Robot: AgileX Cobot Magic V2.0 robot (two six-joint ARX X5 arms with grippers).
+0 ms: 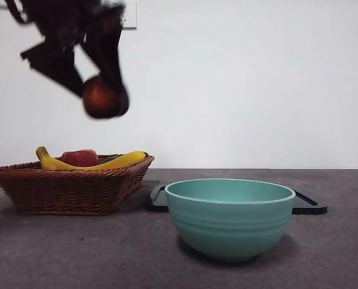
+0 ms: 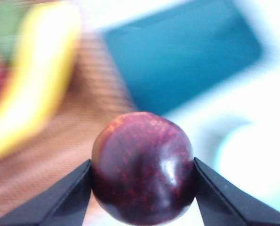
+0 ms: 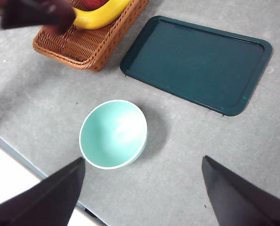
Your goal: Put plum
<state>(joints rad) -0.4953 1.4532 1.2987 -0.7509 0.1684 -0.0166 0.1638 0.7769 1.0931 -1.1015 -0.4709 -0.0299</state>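
My left gripper (image 1: pixel 105 96) is shut on the plum (image 1: pixel 104 97), a small glossy dark maroon fruit, and holds it high in the air above the wicker basket (image 1: pixel 70 183). In the left wrist view the plum (image 2: pixel 143 167) sits between the two black jaws. The teal bowl (image 1: pixel 230 217) stands empty near the table's front, to the right of the basket; it also shows in the right wrist view (image 3: pixel 113 134). My right gripper (image 3: pixel 142 190) is open and empty, high above the table near the bowl.
The basket (image 3: pixel 90 44) holds a yellow banana (image 1: pixel 94 161) and a red peach-like fruit (image 1: pixel 80 158). A dark teal tray (image 3: pixel 196 63) lies flat behind the bowl. The left arm (image 3: pixel 31 14) shows blurred over the basket.
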